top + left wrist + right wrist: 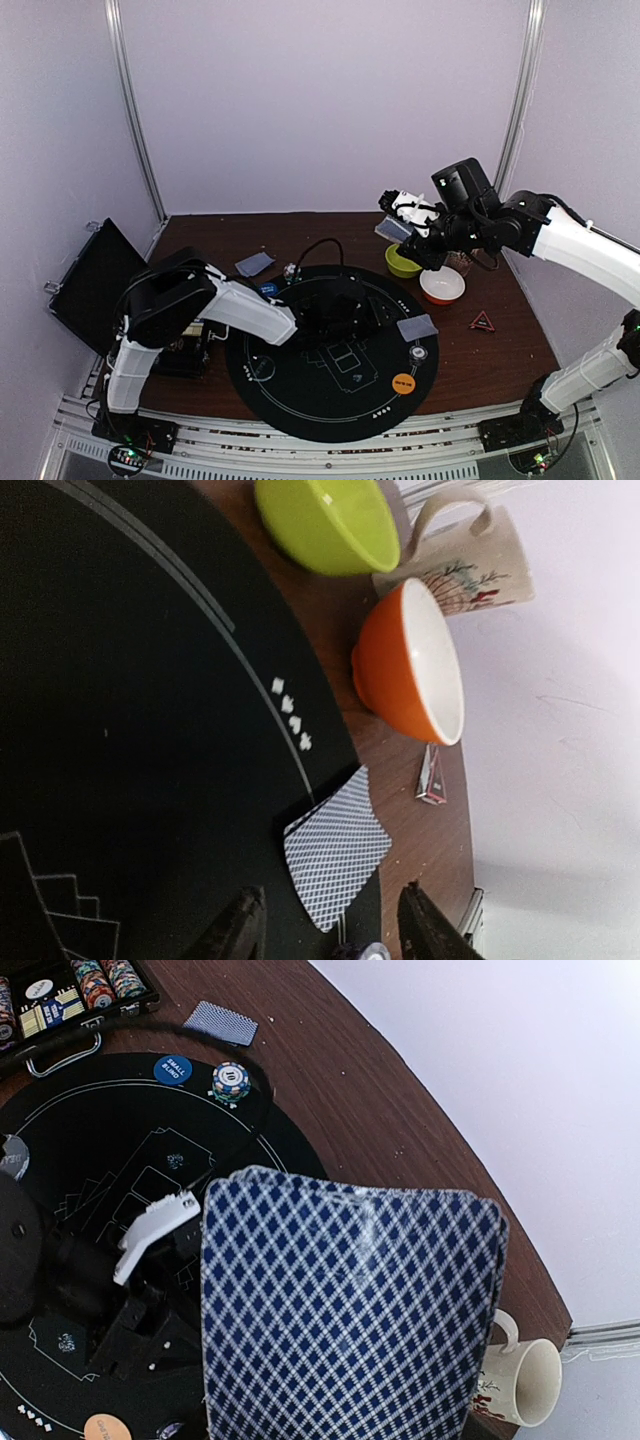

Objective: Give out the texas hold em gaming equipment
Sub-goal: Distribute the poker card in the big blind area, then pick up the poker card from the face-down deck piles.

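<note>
POKER TABLE: A deck [350, 1310] of blue diamond-backed cards fills the lower centre of the right wrist view, clamped in the right jaws. In the top view it is held aloft right of centre, just above the green bowl [403, 262] in the frame.

A second pile [417, 327] lies face down at the right rim of the round black mat [300, 405]. It sits just ahead of the left jaws, which stand wide apart with nothing between them.

A third pile [254, 264] rests on the brown surface [500, 360] off the mat's upper left. A blue disc [268, 289] sits at the mat's upper left and an orange disc [403, 382] at its lower right.

A red triangle [482, 321] lies on the surface right of the orange bowl [442, 285]. A mug [470, 570] stands beside both bowls, and an open case [90, 285] is at the far left.
</note>
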`<state>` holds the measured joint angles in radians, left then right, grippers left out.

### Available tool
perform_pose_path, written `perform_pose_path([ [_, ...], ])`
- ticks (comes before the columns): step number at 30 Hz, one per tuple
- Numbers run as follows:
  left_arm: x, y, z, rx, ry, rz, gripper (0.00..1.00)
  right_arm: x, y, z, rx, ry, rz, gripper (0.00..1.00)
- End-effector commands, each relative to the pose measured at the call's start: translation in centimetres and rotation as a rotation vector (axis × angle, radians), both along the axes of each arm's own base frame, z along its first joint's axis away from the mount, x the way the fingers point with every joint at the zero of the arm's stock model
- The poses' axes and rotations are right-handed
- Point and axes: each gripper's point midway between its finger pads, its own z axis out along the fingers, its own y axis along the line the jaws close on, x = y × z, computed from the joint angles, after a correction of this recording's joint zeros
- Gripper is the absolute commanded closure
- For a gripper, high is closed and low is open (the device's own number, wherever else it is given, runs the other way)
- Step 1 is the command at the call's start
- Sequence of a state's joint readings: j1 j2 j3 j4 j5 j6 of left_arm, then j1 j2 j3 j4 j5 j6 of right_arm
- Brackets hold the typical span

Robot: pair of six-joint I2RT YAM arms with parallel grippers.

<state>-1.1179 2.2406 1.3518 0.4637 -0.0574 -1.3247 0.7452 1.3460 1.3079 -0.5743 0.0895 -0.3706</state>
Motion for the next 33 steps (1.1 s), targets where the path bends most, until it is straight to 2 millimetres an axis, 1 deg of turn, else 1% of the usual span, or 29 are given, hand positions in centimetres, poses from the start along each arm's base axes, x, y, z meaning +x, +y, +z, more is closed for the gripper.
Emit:
perform_pose_path([
  [1, 1.6, 1.7, 7.5, -0.096, -0.171, -0.045, 0.48, 0.0, -0.5, 1.0, 0.008, -0.024, -0.010, 0.51],
  [5, 1.6, 4.7, 9.0, -0.065, -0.220, -0.095, 0.40, 0.1, 0.0, 0.6, 0.005, -0.007, 0.009, 0.51],
  [9, 2.6, 9.1, 10.5, 0.008, -0.297, -0.087, 0.32, 0.0, 1.0, 0.4, 0.013, 0.011, 0.048, 0.51],
  [10, 2.9, 10.3, 11.3, 0.033, -0.331, -0.078, 0.30, -0.1, 1.3, 0.3, 0.013, 0.015, 0.059, 0.51],
  [11, 3.3, 11.6, 13.0, 0.050, -0.374, -0.066, 0.27, 0.0, 1.6, 0.2, 0.010, 0.018, 0.070, 0.51],
  [13, 4.1, 13.5, 14.9, 0.104, -0.452, -0.058, 0.18, -0.2, 2.3, -0.1, 0.010, 0.026, 0.103, 0.51],
  [14, 4.4, 14.3, 16.0, 0.126, -0.490, -0.068, 0.15, -0.3, 2.8, -0.2, 0.009, 0.027, 0.121, 0.51],
  [16, 4.7, 15.4, 17.9, 0.158, -0.549, -0.113, 0.12, -0.6, 3.8, -0.1, 0.007, 0.025, 0.162, 0.51],
  [19, 3.8, 16.4, 20.3, 0.169, -0.626, -0.218, 0.04, -1.0, 5.5, -0.2, 0.005, 0.024, 0.221, 0.50],
  [22, 2.2, 16.4, 21.5, 0.089, -0.645, -0.360, 0.02, -1.3, 7.0, -0.6, -0.008, 0.026, 0.268, 0.51],
  [24, 1.4, 16.1, 21.7, 0.064, -0.634, -0.426, 0.02, -1.2, 7.9, -0.8, -0.019, 0.028, 0.286, 0.50],
  [27, 1.1, 15.8, 21.6, 0.056, -0.624, -0.476, 0.02, -1.4, 9.2, -1.3, -0.033, 0.034, 0.313, 0.50],
  [30, 1.5, 15.9, 21.8, 0.049, -0.625, -0.480, 0.03, -1.5, 10.4, -1.5, -0.037, 0.037, 0.337, 0.50],
  [33, 2.2, 16.4, 21.5, 0.057, -0.618, -0.465, 0.09, -1.7, 11.3, -1.6, -0.036, 0.040, 0.354, 0.50],
])
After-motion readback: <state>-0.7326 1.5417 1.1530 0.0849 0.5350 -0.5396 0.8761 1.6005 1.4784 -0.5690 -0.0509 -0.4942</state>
